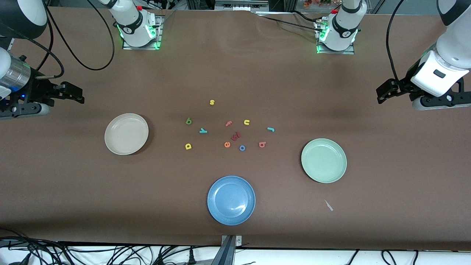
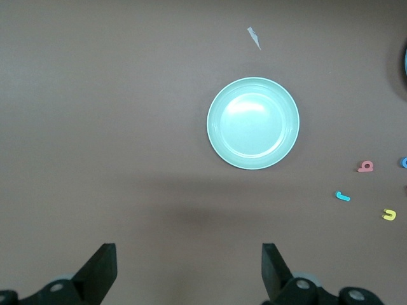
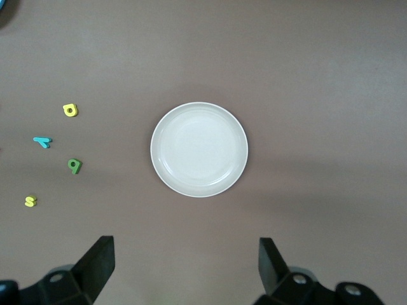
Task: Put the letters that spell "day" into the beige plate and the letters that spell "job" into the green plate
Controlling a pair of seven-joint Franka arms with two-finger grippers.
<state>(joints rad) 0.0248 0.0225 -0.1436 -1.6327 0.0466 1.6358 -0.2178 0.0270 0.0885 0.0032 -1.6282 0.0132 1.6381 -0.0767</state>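
Letters "d" (image 1: 188, 121), "a" (image 1: 188, 146), "y" (image 1: 203, 130) loose on table toward beige plate (image 1: 114, 145), "j" (image 1: 271, 129), "o" (image 1: 242, 148), "b" (image 1: 262, 144) toward green plate (image 1: 312, 172) (both plates bare), left gripper (image 2: 187, 270) and right gripper (image 3: 184, 267) waiting above table ends, fingers wide apart, holding nothing.

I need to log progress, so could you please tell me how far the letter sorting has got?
Nothing looks done yet: the beige plate and green plate hold no letters. Nothing is in hand; the left gripper and right gripper are open, each waiting at its table end. All six remain: d, a, y, j, o, b.
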